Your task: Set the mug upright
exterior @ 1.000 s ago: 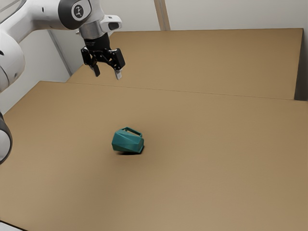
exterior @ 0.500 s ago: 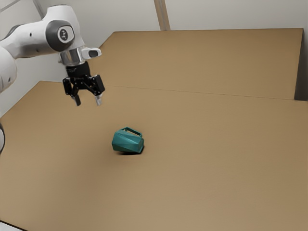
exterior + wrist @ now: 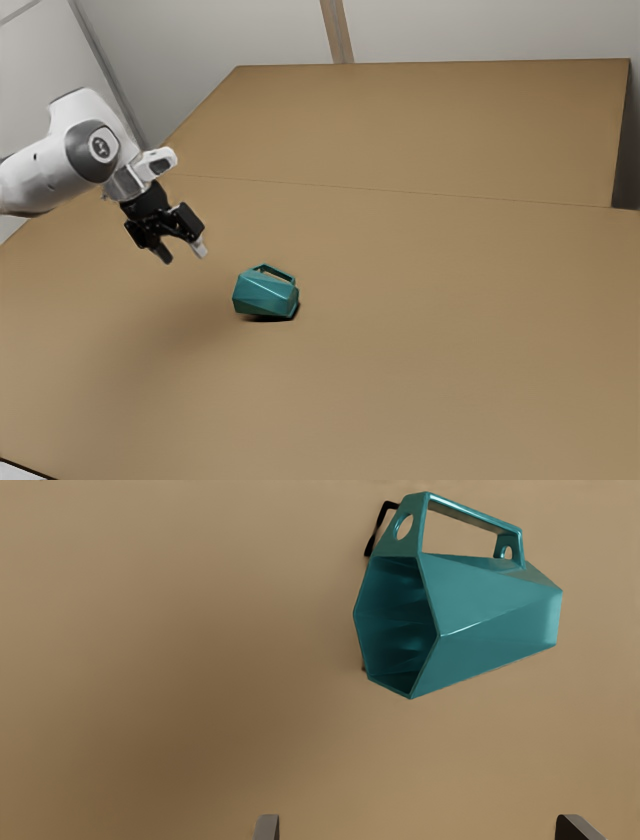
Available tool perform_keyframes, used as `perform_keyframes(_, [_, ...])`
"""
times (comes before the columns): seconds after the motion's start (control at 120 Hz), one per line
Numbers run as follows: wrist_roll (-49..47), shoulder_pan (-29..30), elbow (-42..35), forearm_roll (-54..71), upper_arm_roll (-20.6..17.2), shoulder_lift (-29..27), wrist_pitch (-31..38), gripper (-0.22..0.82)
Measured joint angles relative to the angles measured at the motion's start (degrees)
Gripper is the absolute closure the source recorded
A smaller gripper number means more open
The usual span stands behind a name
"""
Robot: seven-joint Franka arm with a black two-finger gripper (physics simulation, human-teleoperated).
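Teal and faceted, the mug (image 3: 265, 293) lies on its side on the tan table (image 3: 450, 350), its handle (image 3: 475, 516) attached along the flank and its open mouth visible in the wrist view. A thin seam (image 3: 400, 190) crosses the table beyond it; farther back stands a pale wall (image 3: 480, 30) with 1 wooden strip (image 3: 337, 30), and a dark panel (image 3: 626, 150) borders the exterior view's right. The arm (image 3: 35, 185) enters from the exterior view's left, its hand tilted so that the gripper (image 3: 183, 253) points down and toward the exterior view's right, above the table and apart from the mug. The 2 jaws are spread, with nothing pinched between them. The mug's underside is hidden; the fingers are cut off by the wrist view's edge, and the arm by the exterior view's left edge.
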Motion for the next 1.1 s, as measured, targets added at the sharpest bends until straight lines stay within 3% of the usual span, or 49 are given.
perform_keyframes(0.25, [11.36,1.37,-3.16,-18.31,4.06,3.02,4.51,0.00])
perform_keyframes(0.483, [21.00,-0.07,-3.27,-30.30,4.44,9.23,4.67,0.00])
perform_keyframes(1.1, [34.85,-1.62,-3.27,-42.01,4.36,15.44,3.86,0.00])
